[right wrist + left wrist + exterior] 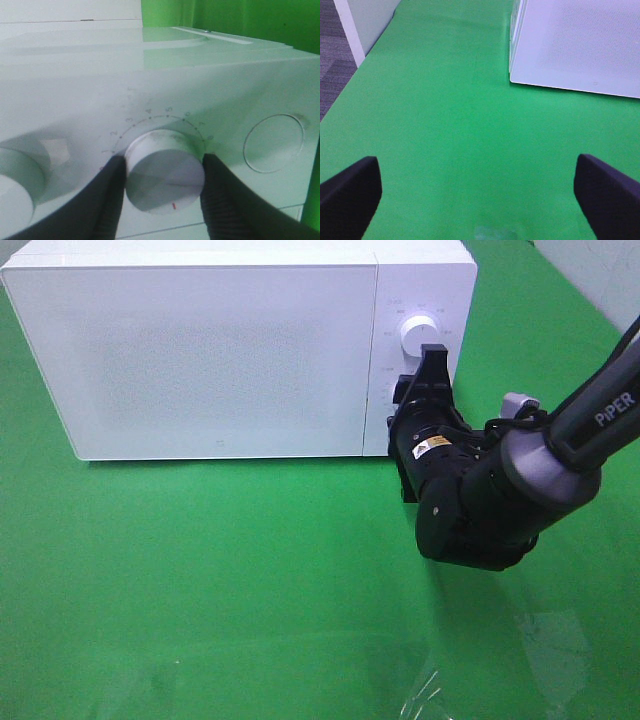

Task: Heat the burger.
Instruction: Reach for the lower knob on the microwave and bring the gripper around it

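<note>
The burger is out of view. The white microwave [220,350] stands at the back of the green cloth with its door closed. My right gripper [425,390] reaches to the control panel and is shut on the lower dial [165,175], one black finger pressed on each side of it. The dial has numbers printed around it and a small red mark on its face. The upper dial [413,335] is free. My left gripper [479,200] hangs open over bare green cloth, off to the side of the microwave [575,45], with nothing between its fingers.
A white upright panel [365,25] and grey floor [332,50] border the cloth on the left arm's side. A round recessed button [274,143] sits beside the held dial. Something clear and shiny [430,690] lies near the table's front edge.
</note>
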